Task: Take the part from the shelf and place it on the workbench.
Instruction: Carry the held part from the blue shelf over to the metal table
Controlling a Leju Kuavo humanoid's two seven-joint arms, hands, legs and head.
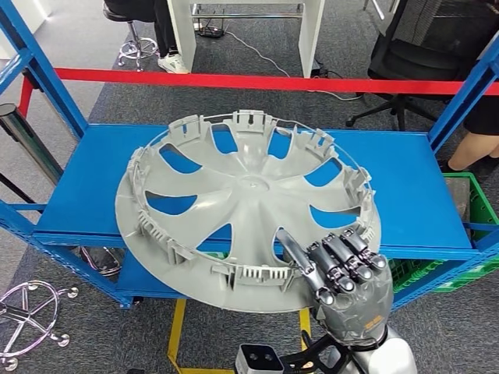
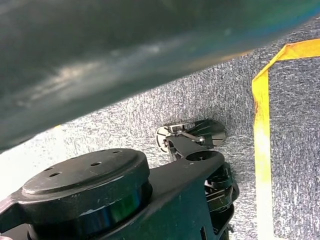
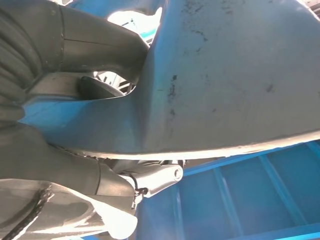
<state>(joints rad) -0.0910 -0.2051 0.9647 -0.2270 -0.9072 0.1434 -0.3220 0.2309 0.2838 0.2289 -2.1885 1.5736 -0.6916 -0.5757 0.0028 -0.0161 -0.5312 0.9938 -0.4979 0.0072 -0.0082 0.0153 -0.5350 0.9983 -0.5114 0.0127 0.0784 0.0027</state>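
One big grey wheel cover [image 1: 247,206] lies tilted over blue shelf [image 1: 412,195], near edge sticking out past shelf front. Right hand [image 1: 344,284] grips that near edge, fingers [image 1: 330,261] on top, thumb [image 3: 102,42] under.

The head view looks forward and down from high on the robot onto the blue shelf [image 1: 412,195] and the grey wheel cover [image 1: 247,195] at near range. The right wrist view sits close under the cover [image 3: 234,75], facing the shelf [image 3: 245,195]; both share these. The left wrist view looks down at the carpet [image 2: 211,100] and yellow tape [image 2: 262,150].
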